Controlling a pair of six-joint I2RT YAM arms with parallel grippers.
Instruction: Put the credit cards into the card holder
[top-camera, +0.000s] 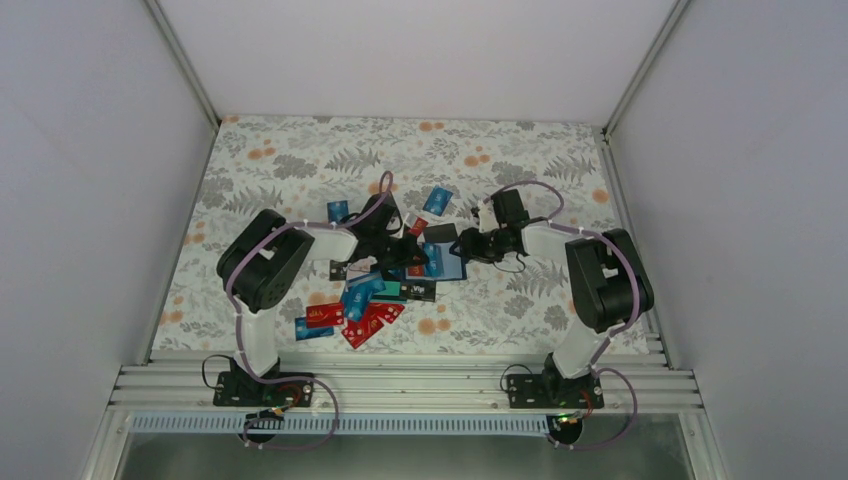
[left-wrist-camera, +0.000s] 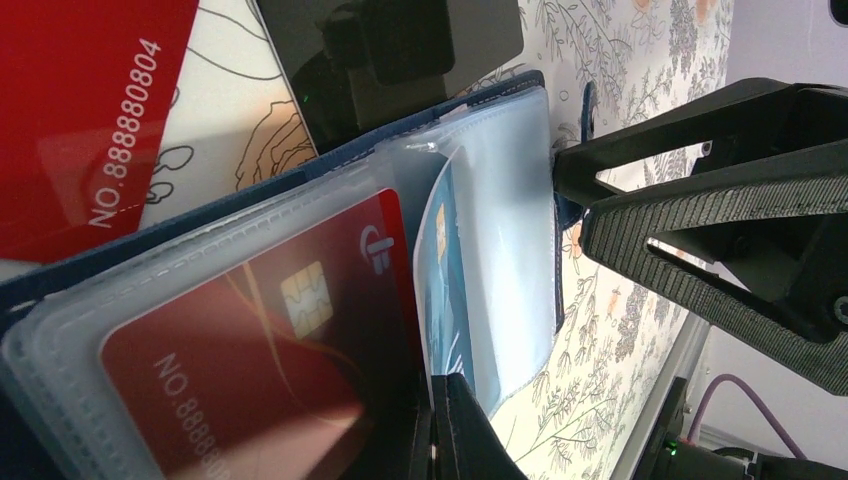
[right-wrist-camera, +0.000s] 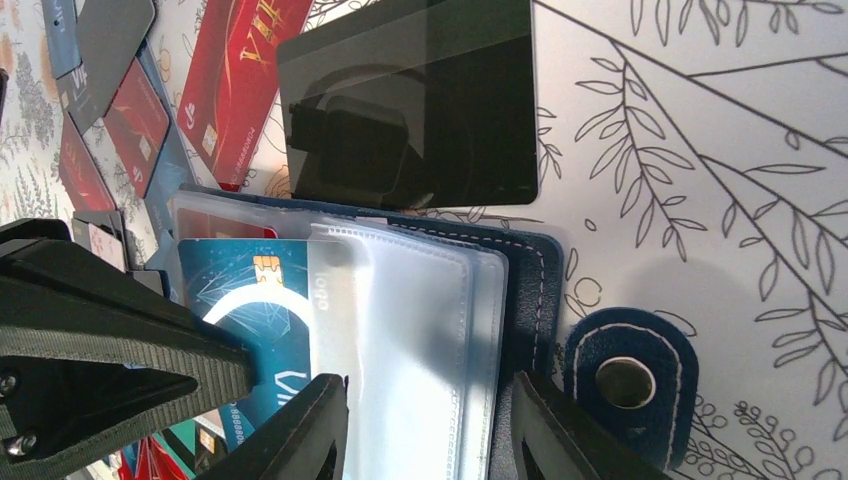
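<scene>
Left end effector (left-wrist-camera: 440, 400), clenched on blue card (left-wrist-camera: 445, 270), has it part-way in holder (right-wrist-camera: 530, 270) sleeve; right end effector (right-wrist-camera: 425, 400) is open over holder edge; next: push card straight home.

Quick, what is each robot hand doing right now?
Left gripper: shut on a blue plastic credit card.
Right gripper: jaws apart astride the clear sleeves of the navy folding card holder, not gripping it.
</scene>
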